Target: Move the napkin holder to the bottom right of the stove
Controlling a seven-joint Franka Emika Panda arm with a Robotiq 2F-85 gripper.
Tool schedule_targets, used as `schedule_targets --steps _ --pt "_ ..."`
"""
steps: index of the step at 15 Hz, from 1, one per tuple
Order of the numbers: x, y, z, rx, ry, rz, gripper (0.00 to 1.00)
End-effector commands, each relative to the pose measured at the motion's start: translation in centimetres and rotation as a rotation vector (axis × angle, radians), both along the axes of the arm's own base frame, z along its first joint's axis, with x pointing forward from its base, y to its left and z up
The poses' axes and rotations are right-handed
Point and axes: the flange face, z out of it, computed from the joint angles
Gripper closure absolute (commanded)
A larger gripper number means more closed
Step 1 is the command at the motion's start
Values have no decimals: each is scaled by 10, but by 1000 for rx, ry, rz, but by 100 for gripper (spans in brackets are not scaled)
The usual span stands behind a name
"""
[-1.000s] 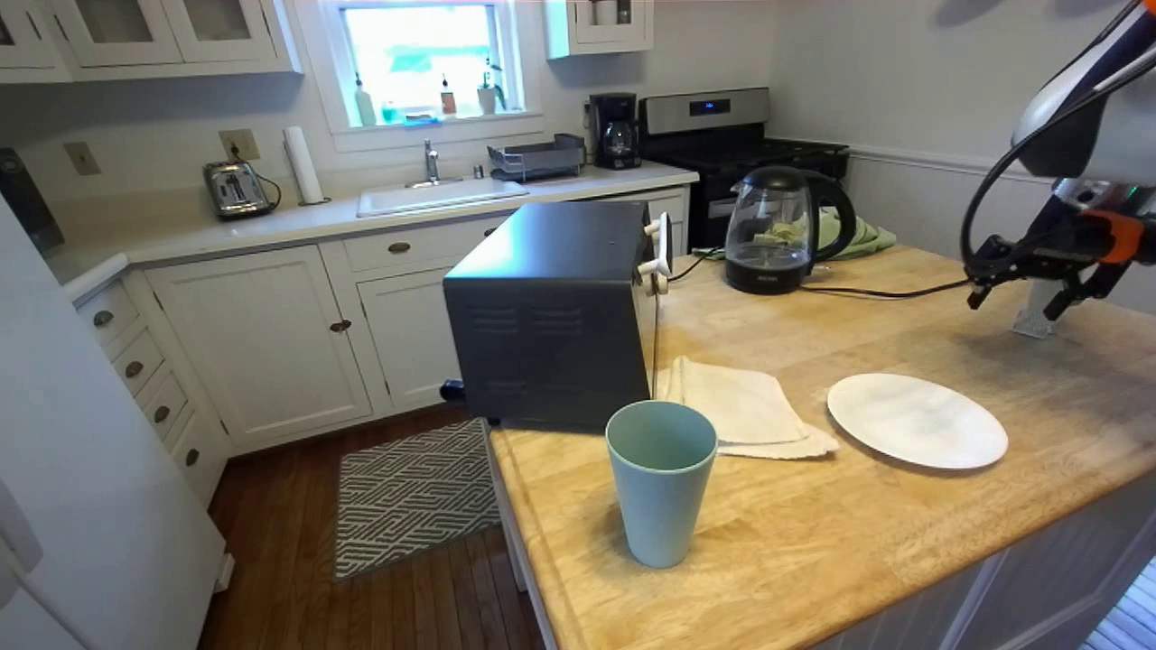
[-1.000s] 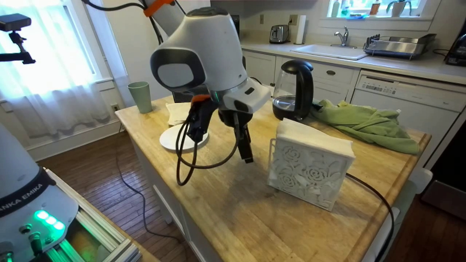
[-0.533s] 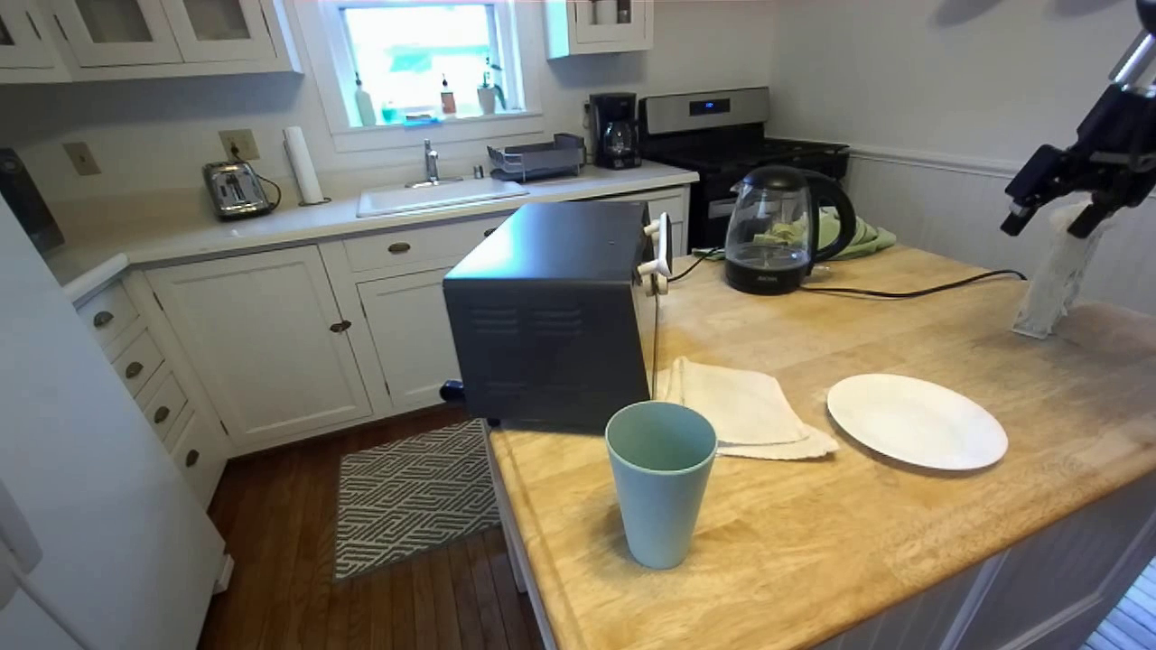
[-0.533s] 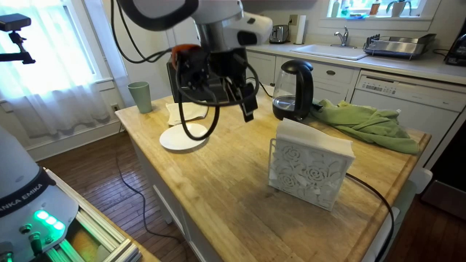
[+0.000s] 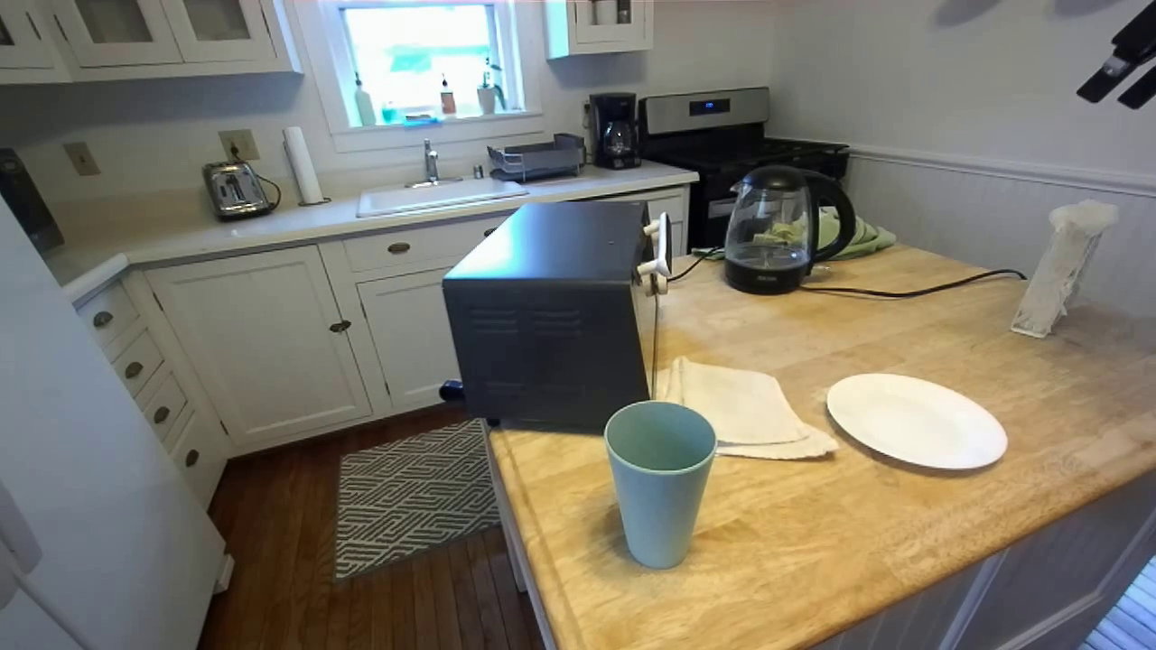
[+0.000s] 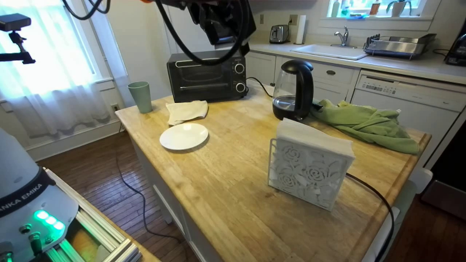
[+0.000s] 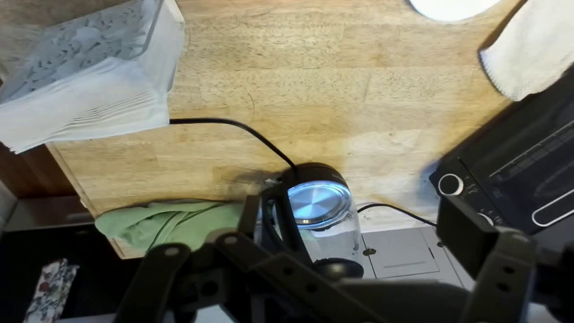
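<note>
The napkin holder, a white metal holder with a rose pattern and a stack of white napkins, stands upright on the wooden island in both exterior views [image 5: 1061, 275] [image 6: 309, 171]. It lies at the upper left of the wrist view [image 7: 89, 85]. The stove, with black cooktop and silver back panel, is behind the island in an exterior view [image 5: 722, 153]. My gripper is high above the island, apart from the holder, at the top edge of both exterior views [image 5: 1118, 86] [image 6: 229, 31]. Its fingers are spread and empty in the wrist view [image 7: 358, 224].
A glass kettle [image 6: 293, 91] with a cord stands near the holder, beside a green towel [image 6: 367, 125]. A black toaster oven [image 5: 551, 316], beige cloth [image 5: 736, 402], white plate [image 5: 917, 422] and green cup [image 5: 661, 483] are also on the island [image 5: 813, 542].
My gripper has risen away from the island and the napkin holder, up to the top edge of both exterior views. The napkin holder has stayed where it was.
</note>
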Motion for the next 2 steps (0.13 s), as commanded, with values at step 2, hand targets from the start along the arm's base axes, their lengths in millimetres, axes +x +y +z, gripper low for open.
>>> schedule_targets --steps 2 --pt "-1 0 -1 2 2 -2 0"
